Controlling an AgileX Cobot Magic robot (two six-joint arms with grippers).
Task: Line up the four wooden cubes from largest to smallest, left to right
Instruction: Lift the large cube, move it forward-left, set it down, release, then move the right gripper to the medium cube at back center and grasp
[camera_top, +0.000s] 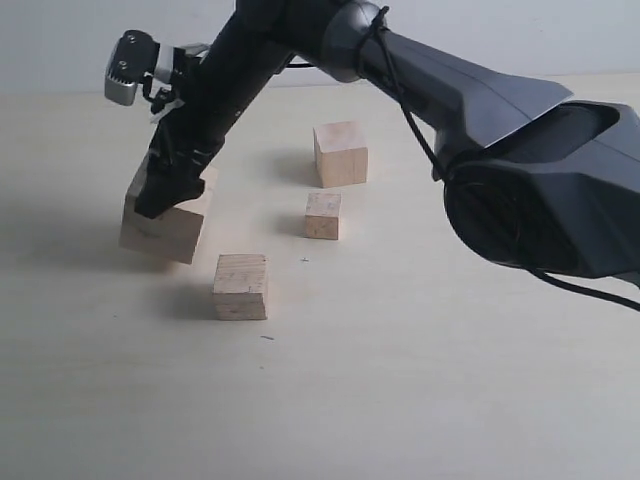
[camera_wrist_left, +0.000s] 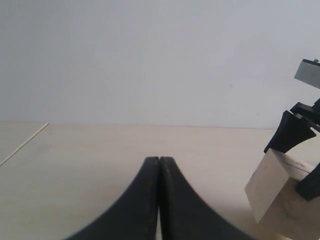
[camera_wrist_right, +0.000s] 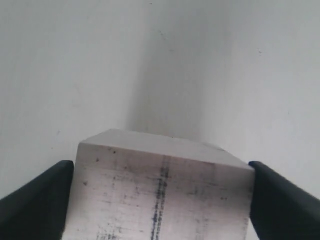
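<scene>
The largest wooden cube (camera_top: 160, 232), smudged with dark marks (camera_wrist_right: 160, 195), hangs tilted at the table's left, just above or on the surface; I cannot tell which. My right gripper (camera_top: 165, 190) (camera_wrist_right: 160, 170) reaches across and is shut on its two sides. The same cube (camera_wrist_left: 272, 195) shows in the left wrist view with a right finger (camera_wrist_left: 290, 132) on it. Three smaller cubes rest on the table: one at the back (camera_top: 341, 153), the smallest (camera_top: 323, 215) in front of it, and one nearer (camera_top: 241, 286). My left gripper (camera_wrist_left: 159, 160) is shut on nothing, apart from the cubes.
The right arm's dark body (camera_top: 540, 170) fills the upper right of the exterior view. The pale wooden table (camera_top: 400, 400) ends at a far edge against a grey wall (camera_wrist_left: 150, 60).
</scene>
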